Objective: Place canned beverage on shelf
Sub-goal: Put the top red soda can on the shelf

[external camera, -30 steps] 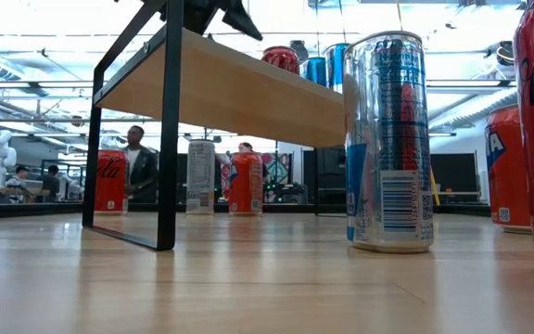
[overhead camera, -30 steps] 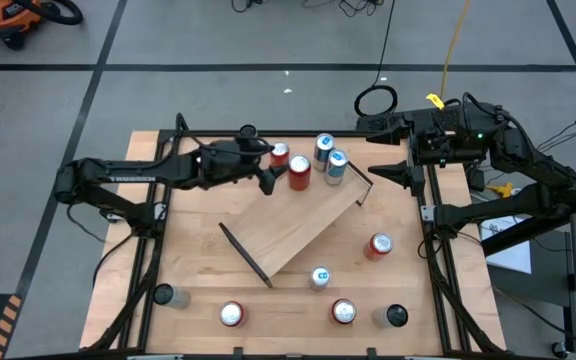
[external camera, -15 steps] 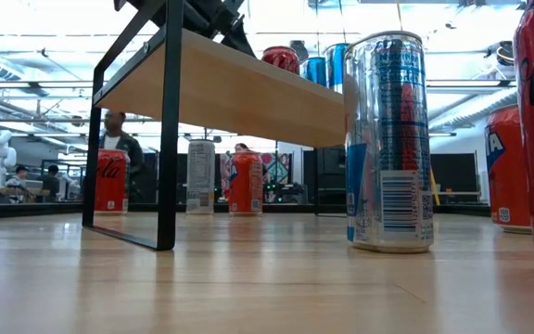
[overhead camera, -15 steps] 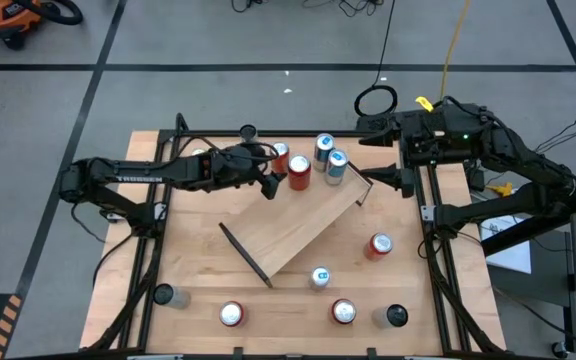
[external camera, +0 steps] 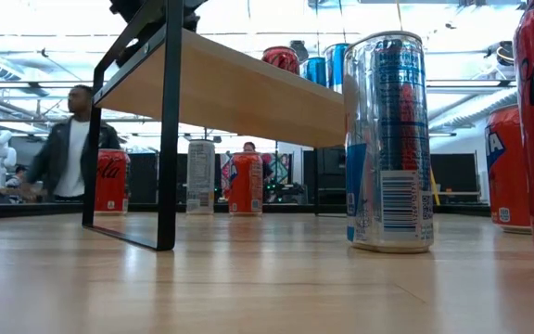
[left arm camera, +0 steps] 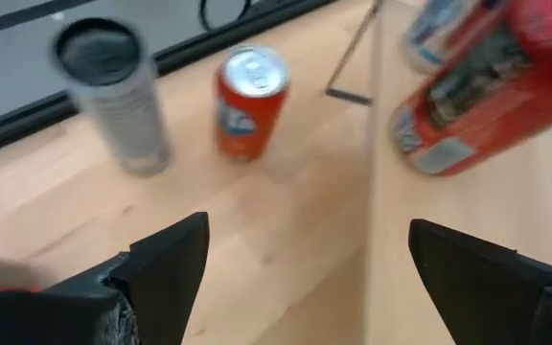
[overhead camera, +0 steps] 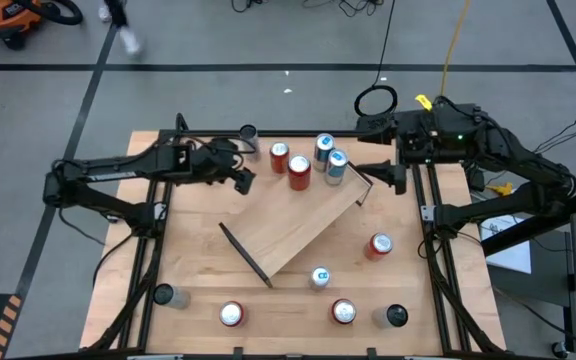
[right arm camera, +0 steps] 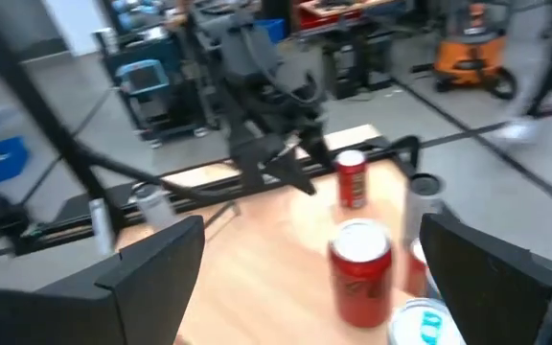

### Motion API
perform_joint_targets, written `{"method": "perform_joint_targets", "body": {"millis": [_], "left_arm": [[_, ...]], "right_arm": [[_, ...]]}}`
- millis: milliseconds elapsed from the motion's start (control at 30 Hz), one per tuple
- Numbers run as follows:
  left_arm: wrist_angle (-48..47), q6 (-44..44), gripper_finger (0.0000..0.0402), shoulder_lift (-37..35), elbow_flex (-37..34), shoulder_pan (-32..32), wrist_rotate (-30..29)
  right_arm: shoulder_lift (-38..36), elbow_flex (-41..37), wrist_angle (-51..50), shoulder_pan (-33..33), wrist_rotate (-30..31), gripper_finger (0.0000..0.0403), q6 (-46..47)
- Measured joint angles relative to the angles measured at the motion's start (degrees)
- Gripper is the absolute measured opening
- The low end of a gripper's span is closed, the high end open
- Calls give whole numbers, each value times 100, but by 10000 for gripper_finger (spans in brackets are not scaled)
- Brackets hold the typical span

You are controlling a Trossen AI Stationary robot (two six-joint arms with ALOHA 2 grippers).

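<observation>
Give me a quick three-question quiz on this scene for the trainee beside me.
1. True or false: the left end effector and the right end effector are both open and hold nothing.
2. How does the shelf lie on the table? A) square to its edges B) diagonally across it C) hanging off one side
3. Name the colour of the lone can standing on the table between the shelf and the table's right edge.

Key: 1 true; 2 B; 3 red.
</observation>
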Motion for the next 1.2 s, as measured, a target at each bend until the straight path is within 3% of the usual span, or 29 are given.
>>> {"method": "perform_joint_targets", "body": {"millis": [133, 367, 567, 900, 1200], "left_arm": [[-545, -187, 360, -139, 0, 229, 409], [-795, -252, 360, -164, 0, 519, 1020], [-852, -278, 360, -162, 0, 826, 1078], [-2263, -263, 360, -158, 0, 1656, 744], [-2303, 570, 363, -58, 0, 2420, 464]], "right_arm": [[85, 2, 33, 0, 376, 364, 251], [232, 0, -8, 0, 418, 364, 822], [300, 0, -12, 0, 416, 364, 1246], [298, 0, 0, 0, 416, 364, 1761], [298, 0, 31, 0, 416, 364, 1804]]}}
